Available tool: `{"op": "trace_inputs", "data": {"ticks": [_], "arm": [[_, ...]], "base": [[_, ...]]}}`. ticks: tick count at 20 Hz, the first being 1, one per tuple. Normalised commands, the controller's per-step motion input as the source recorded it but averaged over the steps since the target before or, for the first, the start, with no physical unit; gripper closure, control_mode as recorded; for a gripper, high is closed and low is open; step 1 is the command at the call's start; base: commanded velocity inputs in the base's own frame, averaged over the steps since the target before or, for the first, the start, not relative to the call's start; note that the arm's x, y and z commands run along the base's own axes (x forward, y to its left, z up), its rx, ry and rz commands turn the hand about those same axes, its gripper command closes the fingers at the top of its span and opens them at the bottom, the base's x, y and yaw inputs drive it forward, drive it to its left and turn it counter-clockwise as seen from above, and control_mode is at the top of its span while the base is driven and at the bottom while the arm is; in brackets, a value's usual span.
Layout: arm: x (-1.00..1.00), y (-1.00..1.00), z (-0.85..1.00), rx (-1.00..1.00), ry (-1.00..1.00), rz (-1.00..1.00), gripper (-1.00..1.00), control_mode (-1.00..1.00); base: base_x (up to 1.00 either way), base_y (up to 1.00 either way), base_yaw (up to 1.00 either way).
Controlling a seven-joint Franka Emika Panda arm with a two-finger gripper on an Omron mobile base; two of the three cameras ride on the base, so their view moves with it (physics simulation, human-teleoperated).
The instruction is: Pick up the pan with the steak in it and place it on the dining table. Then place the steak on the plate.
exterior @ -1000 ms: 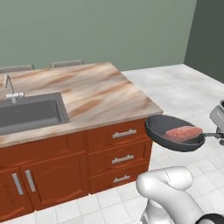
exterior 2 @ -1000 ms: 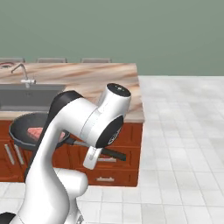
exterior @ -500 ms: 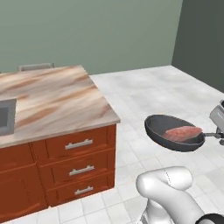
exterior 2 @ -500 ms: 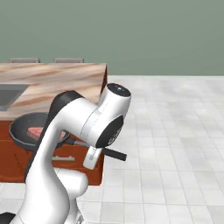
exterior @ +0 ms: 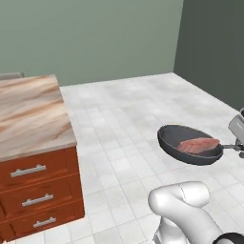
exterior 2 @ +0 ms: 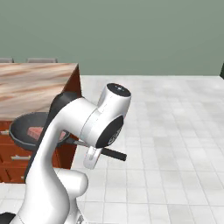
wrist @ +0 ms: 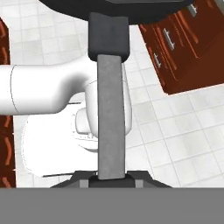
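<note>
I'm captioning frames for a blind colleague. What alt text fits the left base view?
A dark pan holding a steak hangs in the air over a white tiled floor, its thin handle running off to the right. A marble-topped counter with red-brown drawers stands at the left, before a green wall.

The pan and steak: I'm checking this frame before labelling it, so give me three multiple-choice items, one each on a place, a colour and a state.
1. Where is the steak?
A. on the marble top
B. in the pan
C. on the floor

2. What colour are the cabinet drawers?
A. white
B. green
C. red-brown

3. How is the pan?
A. carried above the tiled floor
B. resting on the counter
C. upside down

Answers: B, the meat lies inside the pan; C, the drawer fronts are red-brown; A, the hand grips its handle over tiles.
</note>
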Motion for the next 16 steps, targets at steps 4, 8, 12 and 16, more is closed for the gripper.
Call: {"op": "trace_inputs", "data": {"ticks": [4, 8, 12, 16], "arm": [[0.00, 0.00, 0.00, 0.00, 0.00, 0.00, 1.00, 1.00], [0.00, 0.00, 0.00, 0.00, 0.00, 0.00, 1.00, 1.00], [0.00, 0.00, 0.00, 0.00, 0.00, 0.00, 1.00, 1.00], [0.00, 0.00, 0.00, 0.00, 0.00, 0.00, 1.00, 1.00]], "base": [[0.34, -1.00, -0.02], [0.94, -0.68, 0.00], [1.00, -0.39, 0.00], [1.00, -0.25, 0.00]]}}
